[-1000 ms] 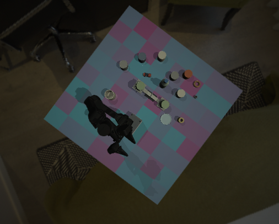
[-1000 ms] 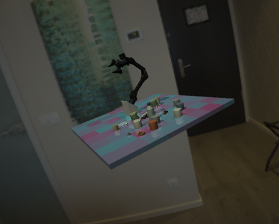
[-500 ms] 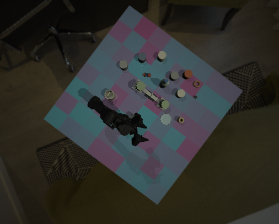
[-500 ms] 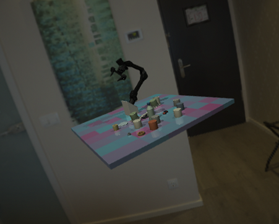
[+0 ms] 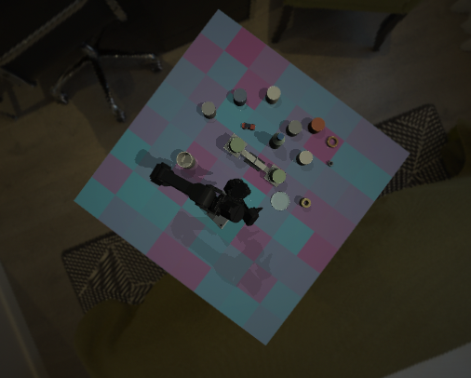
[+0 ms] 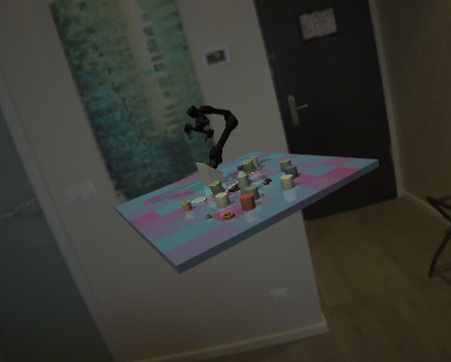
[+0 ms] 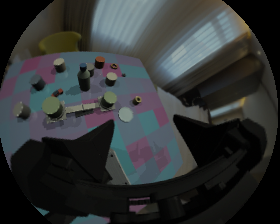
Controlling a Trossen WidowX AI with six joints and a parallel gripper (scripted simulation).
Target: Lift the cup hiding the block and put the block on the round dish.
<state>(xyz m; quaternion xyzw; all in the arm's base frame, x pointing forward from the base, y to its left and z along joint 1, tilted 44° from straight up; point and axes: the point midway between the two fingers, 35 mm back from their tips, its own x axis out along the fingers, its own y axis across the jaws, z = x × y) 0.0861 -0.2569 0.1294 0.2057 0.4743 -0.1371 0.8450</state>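
Note:
One green cup (image 5: 236, 144) (image 6: 249, 166) (image 7: 52, 107) stands upright on the balance end farther from the dish. The matching green cup (image 5: 277, 176) (image 6: 216, 188) (image 7: 109, 99) stands upright on the end nearer the dish. The pale balance beam (image 5: 255, 160) (image 7: 81, 108) joins them; I cannot tell its tilt. No block shows. The round pale dish (image 5: 280, 201) (image 6: 199, 200) (image 7: 126, 115) is bare. My gripper (image 6: 197, 135) (image 7: 144, 120) is open and empty, high above the table; in the overhead view it is left of the dish.
A blue-capped bottle (image 5: 278, 140) (image 7: 84, 80) stands beside the balance, with several cylinders beyond, one orange (image 5: 317, 125) (image 6: 248, 202). A ring (image 5: 305, 202) (image 7: 138, 100) lies near the dish. A hollow pale container (image 5: 185, 159) stands near the arm. A pale upright panel (image 6: 209, 175) stands near the arm's base.

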